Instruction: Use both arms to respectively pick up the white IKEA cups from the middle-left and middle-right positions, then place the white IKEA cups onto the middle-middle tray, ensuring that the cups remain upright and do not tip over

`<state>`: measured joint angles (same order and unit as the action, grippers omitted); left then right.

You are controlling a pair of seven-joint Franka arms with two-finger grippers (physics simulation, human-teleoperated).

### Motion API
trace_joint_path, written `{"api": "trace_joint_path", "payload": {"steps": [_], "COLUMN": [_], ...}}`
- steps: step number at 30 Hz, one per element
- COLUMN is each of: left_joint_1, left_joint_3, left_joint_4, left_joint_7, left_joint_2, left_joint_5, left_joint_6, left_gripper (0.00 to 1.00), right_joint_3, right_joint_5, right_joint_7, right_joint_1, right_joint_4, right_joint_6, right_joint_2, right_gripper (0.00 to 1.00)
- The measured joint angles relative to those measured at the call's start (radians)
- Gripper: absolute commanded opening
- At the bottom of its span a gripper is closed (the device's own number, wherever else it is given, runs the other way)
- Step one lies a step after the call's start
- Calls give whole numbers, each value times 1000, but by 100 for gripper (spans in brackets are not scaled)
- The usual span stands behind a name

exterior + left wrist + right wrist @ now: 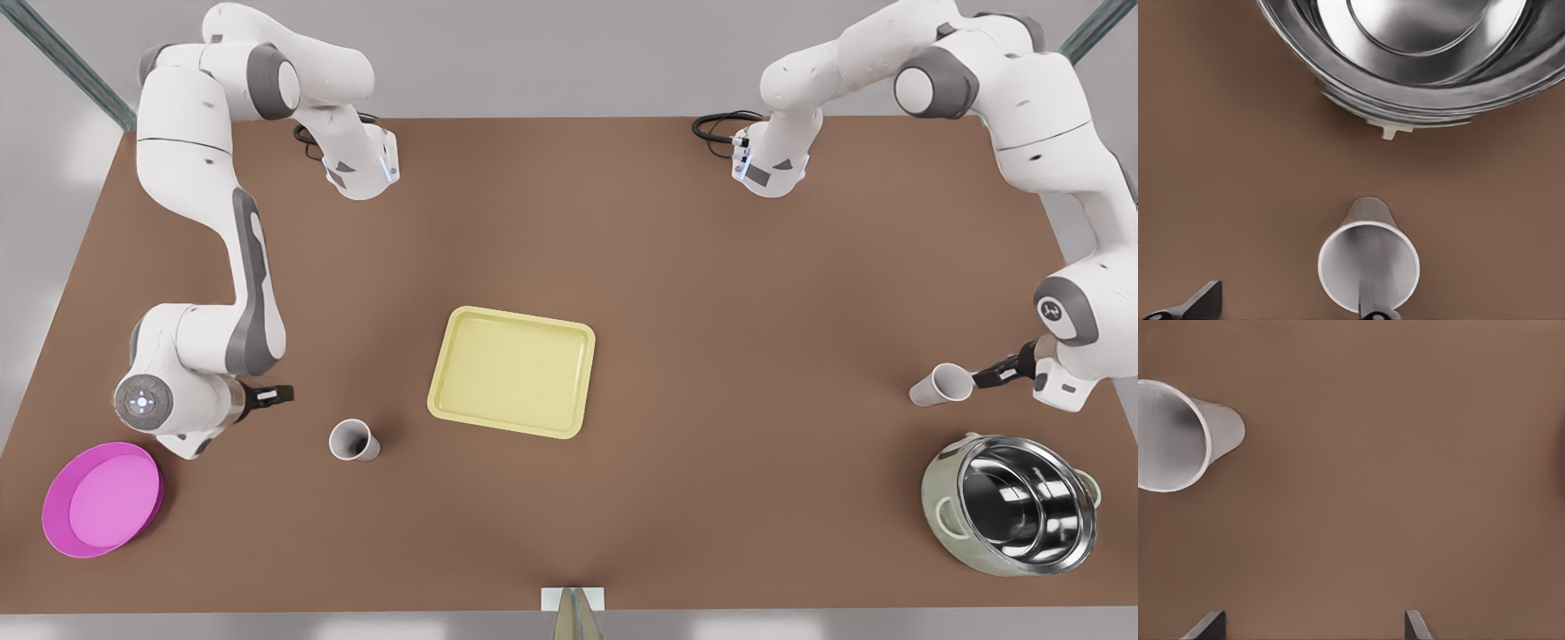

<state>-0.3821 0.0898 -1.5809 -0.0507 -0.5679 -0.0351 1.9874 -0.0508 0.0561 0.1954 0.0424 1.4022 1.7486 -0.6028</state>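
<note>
One white cup (354, 440) stands upright on the brown table toward the front view's left, short of the pale yellow tray (511, 372) at the middle. My right gripper (271, 394) hovers open to the left of this cup (1178, 437), apart from it, and the black fingertips (1417, 627) hold nothing. At the front view's right stands the other white cup (941, 384). My left gripper (1000, 373) is open right at that cup (1368, 263); one finger (1368, 303) reaches over its rim, the other finger (1198, 303) is well off to the side.
A large steel-lined pot (1013, 504) (1418, 60) sits close to the right-hand cup, toward the table's front edge. A magenta bowl (102, 500) lies at the front left corner, just in front of the right arm's wrist. The tray holds nothing.
</note>
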Motion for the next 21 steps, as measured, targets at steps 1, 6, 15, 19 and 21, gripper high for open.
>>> {"api": "trace_joint_path", "payload": {"steps": [1, 6, 15, 19, 21], "left_joint_1": [-4, -8, -1, 2, 9], "left_joint_3": [2, 4, 4, 1, -2], "left_joint_4": [-16, -57, -76, -75, -72], "left_joint_7": [-8, -44, -82, -75, -78], "left_joint_2": [-7, -42, -82, -75, -65], "left_joint_5": [1, 6, 47, 37, 58], "left_joint_6": [19, 106, 183, 177, 160], "left_gripper": [100, 100, 50, 22, 21], "right_joint_3": [0, 1, 2, 2, 2], "right_joint_5": [-11, -81, -133, -135, -136], "right_joint_7": [-7, -35, -70, -80, -85], "right_joint_1": [10, 18, 51, 51, 52], "right_joint_4": [-12, -52, -70, -70, -70], "right_joint_6": [13, 77, 198, 237, 253], "right_joint_2": [-23, -99, -175, -205, -216], "right_gripper": [100, 100, 100, 100, 100]}}
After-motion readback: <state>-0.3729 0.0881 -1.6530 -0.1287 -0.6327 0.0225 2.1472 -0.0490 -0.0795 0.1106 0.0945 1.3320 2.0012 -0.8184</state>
